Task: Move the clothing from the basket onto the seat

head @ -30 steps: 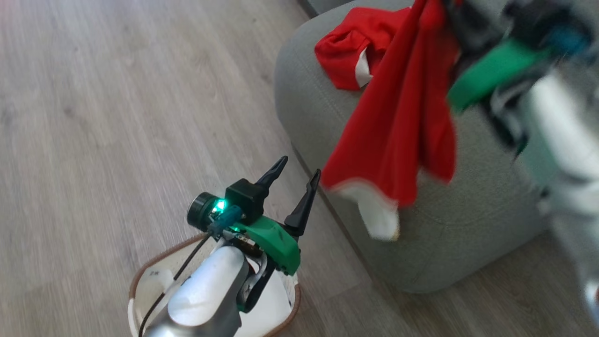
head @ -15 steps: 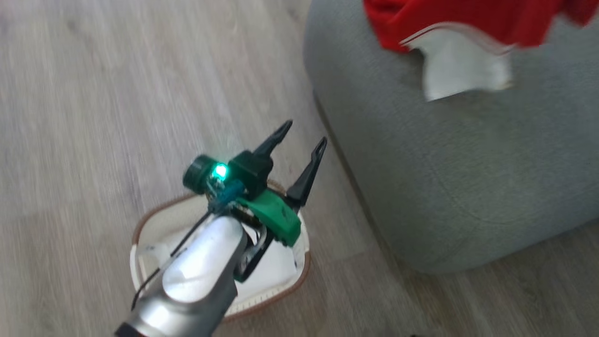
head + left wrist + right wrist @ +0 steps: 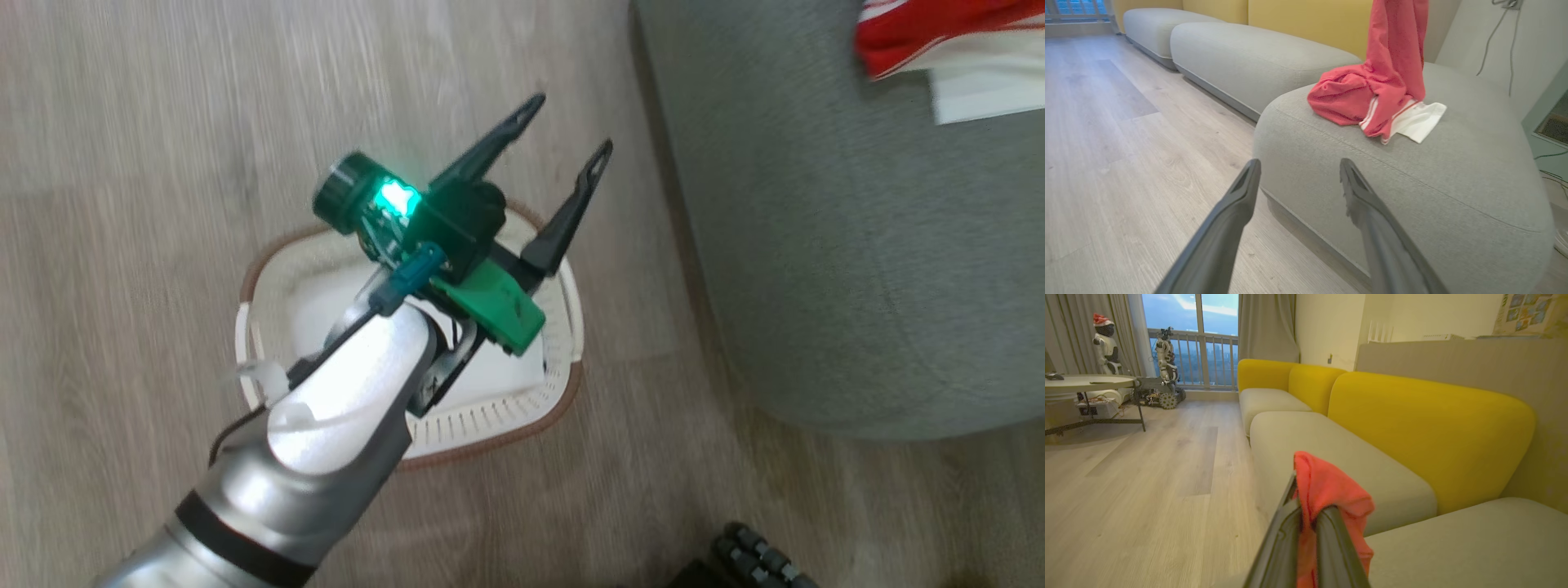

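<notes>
My left gripper (image 3: 569,126) hangs open over the cream basket (image 3: 490,425), whose visible inside is bare white; the forearm hides part of it. In the left wrist view its fingers (image 3: 1299,163) point at the grey-green seat (image 3: 1412,183). One red garment (image 3: 1339,98) lies heaped on the seat. A second piece of red clothing (image 3: 1396,41) hangs from above, its white striped end (image 3: 1419,120) resting on the cushion. My right gripper (image 3: 1308,506) is shut on that red fabric (image 3: 1327,486) above the seat. The clothing's lower end (image 3: 922,33) shows at the head view's top right.
Wooden floor surrounds the basket and the seat's rounded front edge (image 3: 718,327). More grey cushions (image 3: 1339,457) with yellow backrests (image 3: 1425,428) run beyond. A round table (image 3: 1090,381) and small robot figures (image 3: 1165,375) stand near the window. Something dark (image 3: 759,555) sits at the head view's bottom edge.
The head camera has swung down, bringing the whole basket into view. The hanging garment has come down, and its white end now rests on the seat. Both grippers keep their states.
</notes>
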